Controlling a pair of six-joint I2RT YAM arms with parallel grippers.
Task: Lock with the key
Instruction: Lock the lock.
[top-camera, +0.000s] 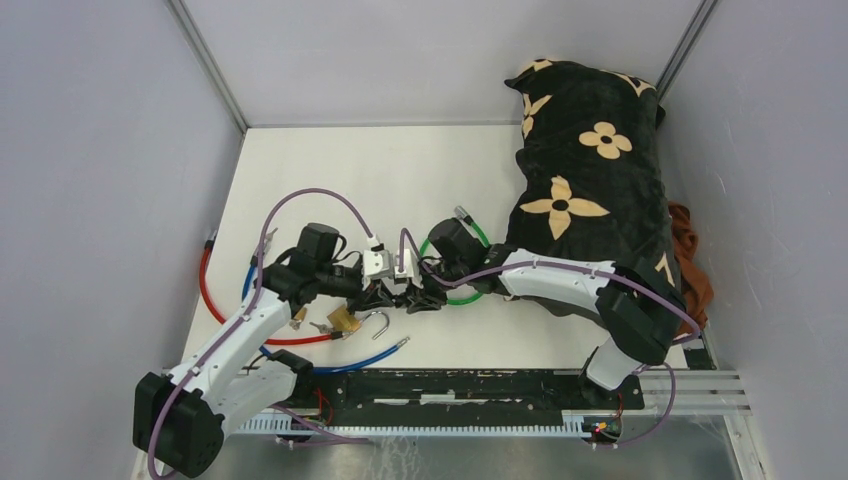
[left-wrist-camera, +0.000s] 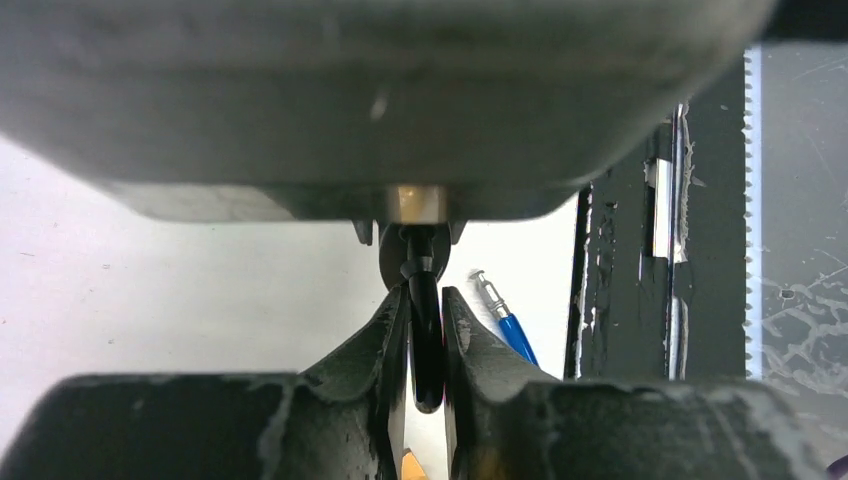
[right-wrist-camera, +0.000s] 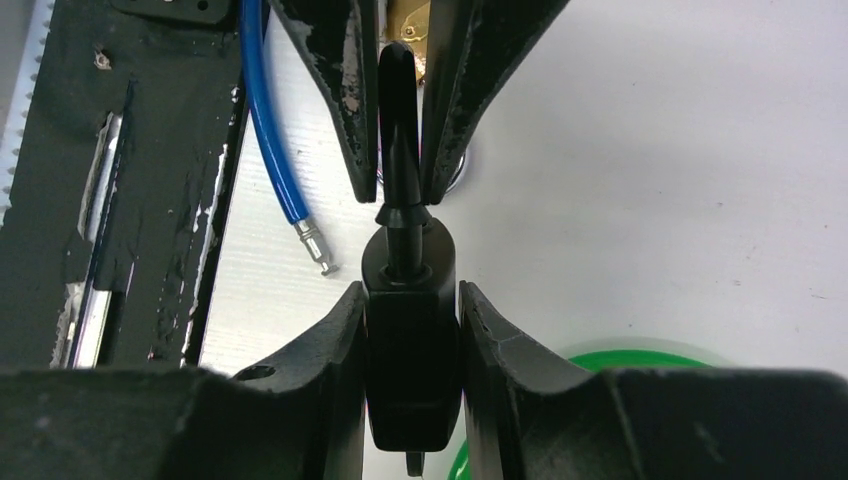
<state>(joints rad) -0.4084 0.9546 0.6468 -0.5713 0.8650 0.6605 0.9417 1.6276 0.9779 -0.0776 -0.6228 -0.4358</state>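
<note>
At the turning step, gripping lock (right-wrist-camera: 410, 370) in right pincer (right-wrist-camera: 410, 300) and key (right-wrist-camera: 397, 100) in left pincer (left-wrist-camera: 425, 305), mated above the desk (top-camera: 400, 170) toward its near edge (about midway along); next, probably twist key against a steadied lock.

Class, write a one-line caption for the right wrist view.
Right gripper clamps the black lock; left gripper pinches the key seated in it.

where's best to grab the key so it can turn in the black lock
The key by its flat head, pinched across the two broad faces, coming along the shaft from the end away from the lock. The head is thin, stands clear of the lock body, and broad faces give turning purchase. The left tool holds it that way.
</note>
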